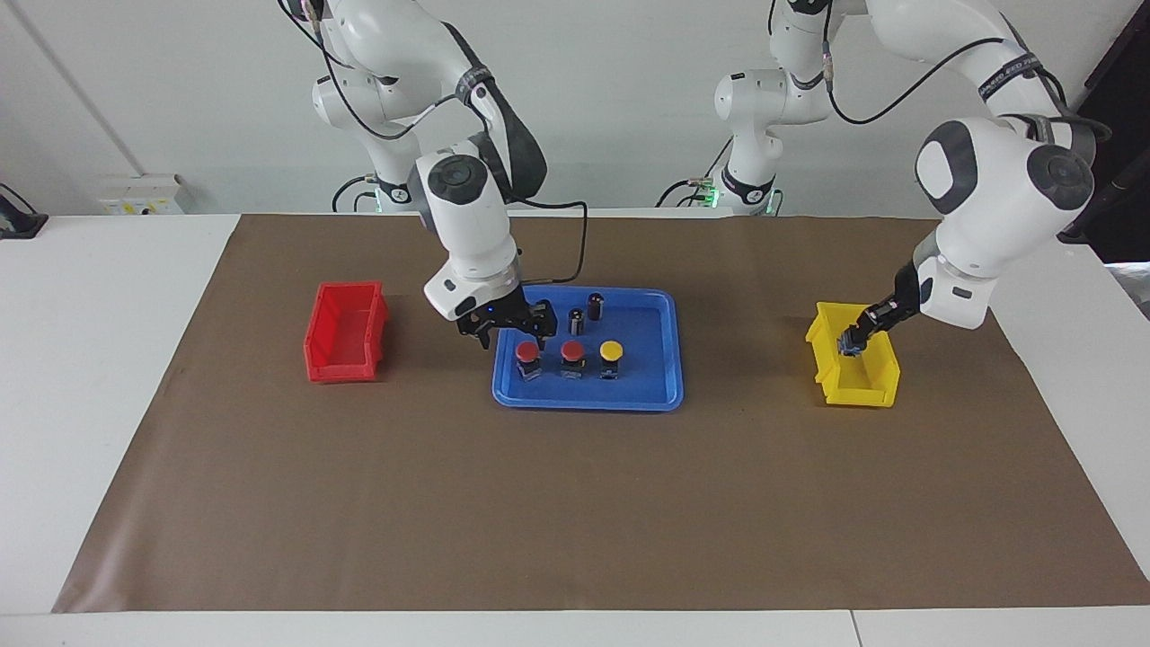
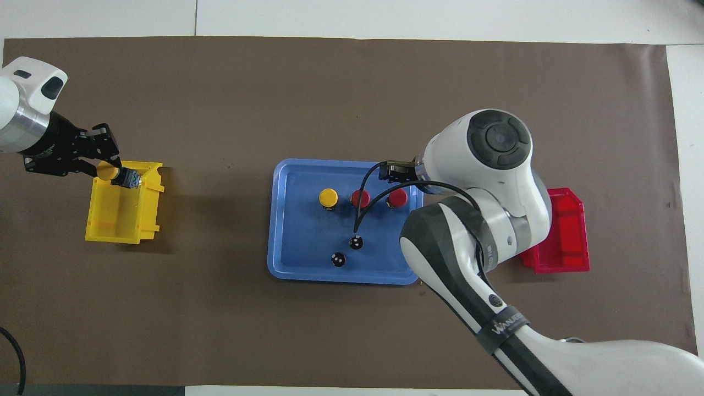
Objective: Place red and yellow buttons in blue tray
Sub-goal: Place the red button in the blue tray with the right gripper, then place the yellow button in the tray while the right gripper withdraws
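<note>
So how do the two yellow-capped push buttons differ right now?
The loose yellow-capped button stands upright in the flat blue plastic tray; the gripped yellow-capped button hangs tilted in the shut left gripper. The loose one sits beside a red-capped button; the gripped one is over the small yellow plastic bin. Both have round yellow caps.

White arms (image 1: 467,225), grey joints, black cables, black pincers
</note>
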`<state>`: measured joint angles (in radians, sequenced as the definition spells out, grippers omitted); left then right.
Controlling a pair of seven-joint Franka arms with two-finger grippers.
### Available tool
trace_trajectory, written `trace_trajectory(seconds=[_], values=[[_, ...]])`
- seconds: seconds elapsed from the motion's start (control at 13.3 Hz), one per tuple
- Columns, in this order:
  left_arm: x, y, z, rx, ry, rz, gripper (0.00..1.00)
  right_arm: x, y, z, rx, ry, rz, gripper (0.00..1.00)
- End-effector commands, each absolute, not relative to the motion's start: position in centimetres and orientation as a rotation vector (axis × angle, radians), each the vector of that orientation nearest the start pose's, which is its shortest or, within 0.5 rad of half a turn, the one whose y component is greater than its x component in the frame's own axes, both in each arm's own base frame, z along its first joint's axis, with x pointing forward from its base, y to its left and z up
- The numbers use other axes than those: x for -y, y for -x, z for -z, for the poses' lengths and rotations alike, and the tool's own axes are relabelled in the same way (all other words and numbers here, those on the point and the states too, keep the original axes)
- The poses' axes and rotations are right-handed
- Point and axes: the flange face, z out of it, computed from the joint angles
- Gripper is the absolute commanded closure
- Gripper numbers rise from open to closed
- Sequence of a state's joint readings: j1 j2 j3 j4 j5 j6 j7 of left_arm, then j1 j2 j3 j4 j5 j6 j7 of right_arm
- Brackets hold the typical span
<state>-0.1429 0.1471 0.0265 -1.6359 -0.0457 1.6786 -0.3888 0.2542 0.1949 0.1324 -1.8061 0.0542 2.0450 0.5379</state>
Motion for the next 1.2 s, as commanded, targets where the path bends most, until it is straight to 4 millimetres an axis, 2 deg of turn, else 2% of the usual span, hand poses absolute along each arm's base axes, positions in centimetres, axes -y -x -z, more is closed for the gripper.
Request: trace_trajectory(seconds=[0.0, 0.07, 0.15, 0.22, 0.3, 0.6, 0.75, 0.9, 1.05, 1.12], values=[[16.6, -58.2, -52.6, 0.276, 3.141, -0.156, 0.99, -19.1, -58.0, -48.8, -0.329, 3.088, -0.022, 0.0], [21.1, -57.0, -52.4, 0.212, 3.148, -0.132, 0.99, -17.3, -57.8, -50.4, -0.366, 3.094, -0.021, 0.0], [24.3, -56.0, -52.0, 0.287, 3.141, -0.124, 0.99, -15.8, -57.4, -52.0, -0.403, 3.093, -0.011, 0.0], [26.4, -55.4, -51.8, 0.365, 3.146, -0.112, 0.99, -14.2, -57.0, -53.1, -0.44, 3.093, -0.015, 0.0], [28.7, -54.8, -50.6, 0.387, 3.158, -0.129, 0.99, -12.6, -56.3, -55.0, -0.473, 3.091, 0.002, 0.0], [30.5, -55.8, -44.2, 0.34, 3.156, -0.132, 0.99, -4.4, -54.0, -59.9, -0.391, 3.113, 0.027, 0.0], [32.5, -55.2, -42.9, 0.292, 3.166, -0.119, 0.99, -1.5, -52.7, -61.8, -0.384, 3.12, 0.026, 0.0], [33.0, -55.4, -41.0, 0.292, 3.16, -0.14, 0.99, 1.3, -51.8, -62.5, -0.342, 3.131, -0.01, 0.0], [34.3, -54.6, -40.1, 0.263, 3.16, -0.14, 0.99, 4.9, -50.7, -63.1, -0.344, 3.132, -0.038, 0.0], [34.3, -54.6, -39.7, 0.267, 3.158, -0.145, 0.99, 5.5, -50.1, -62.7, -0.326, 3.133, -0.057, 0.0]])
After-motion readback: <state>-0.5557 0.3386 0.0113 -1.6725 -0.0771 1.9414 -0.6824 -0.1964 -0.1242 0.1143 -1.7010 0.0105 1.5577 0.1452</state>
